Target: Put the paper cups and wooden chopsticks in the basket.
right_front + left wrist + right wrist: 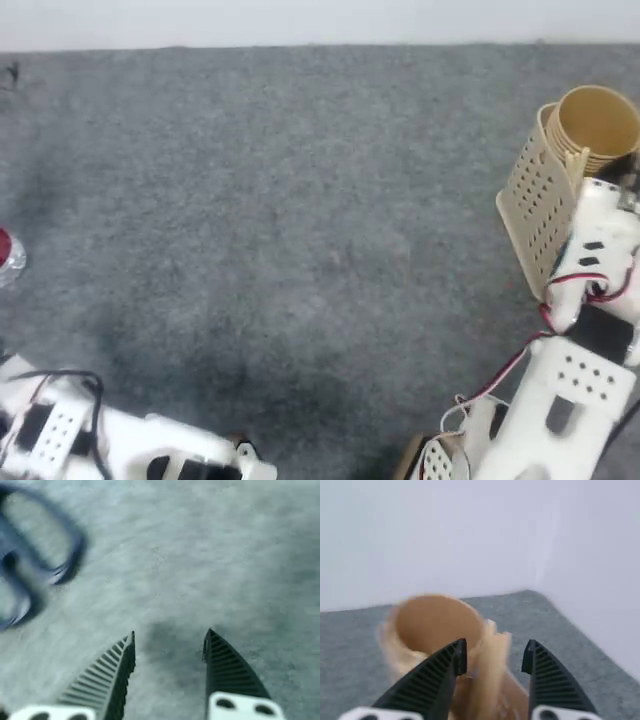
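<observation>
White left arm point(150, 450) folded low at near edge, left gripper point(170, 635) angled down, jaws apart. White right arm point(580, 390) stretched forward, right gripper point(495, 647) near level.

The tan perforated plastic basket point(535, 205) stands tilted at the right edge of the grey carpeted surface point(300, 200), toward the back. A stack of brown paper cups point(597, 125) sits in the basket's far end. The right gripper point(496, 645) is just in front of the basket, its fingers apart with the wooden chopsticks between them. The left gripper point(171, 632) hangs over bare surface at the front left.
</observation>
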Robot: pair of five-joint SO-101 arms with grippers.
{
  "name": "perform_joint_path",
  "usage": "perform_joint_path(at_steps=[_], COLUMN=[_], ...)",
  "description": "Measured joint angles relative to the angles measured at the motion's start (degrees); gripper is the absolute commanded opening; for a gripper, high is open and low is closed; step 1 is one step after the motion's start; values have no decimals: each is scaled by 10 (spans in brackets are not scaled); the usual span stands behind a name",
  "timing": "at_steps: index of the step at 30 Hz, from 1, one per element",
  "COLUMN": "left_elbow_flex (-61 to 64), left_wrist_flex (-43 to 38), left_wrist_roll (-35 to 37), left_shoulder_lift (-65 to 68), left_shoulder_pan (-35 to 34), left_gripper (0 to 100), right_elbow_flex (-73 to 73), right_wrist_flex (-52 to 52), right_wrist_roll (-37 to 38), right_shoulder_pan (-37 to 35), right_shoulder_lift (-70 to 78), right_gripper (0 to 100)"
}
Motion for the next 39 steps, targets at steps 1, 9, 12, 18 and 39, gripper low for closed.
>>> perform_joint_path(at_steps=[1,9,12,18,39], left_elbow_flex=[0,-103,-195,-375,-639], left_wrist_flex=[0,52,121,222,521], left_wrist_roll=[0,0,4,141,228], left_shoulder_lift=[0,0,0,0,-215], left_shoulder_pan=[25,340,413,512,665], left_gripper=[218,218,218,218,185], right_elbow_flex=[-41,-331,-390,-409,-337], right_wrist_flex=[61,472,555,632,687], right_wrist_roll=[-1,-6,-25,-95,-145], right_shoulder_pan=[-22,-222,-251,-258,-375], right_shoulder_lift=[-7,-11,21,76,-222], right_gripper=[187,187,187,187,191])
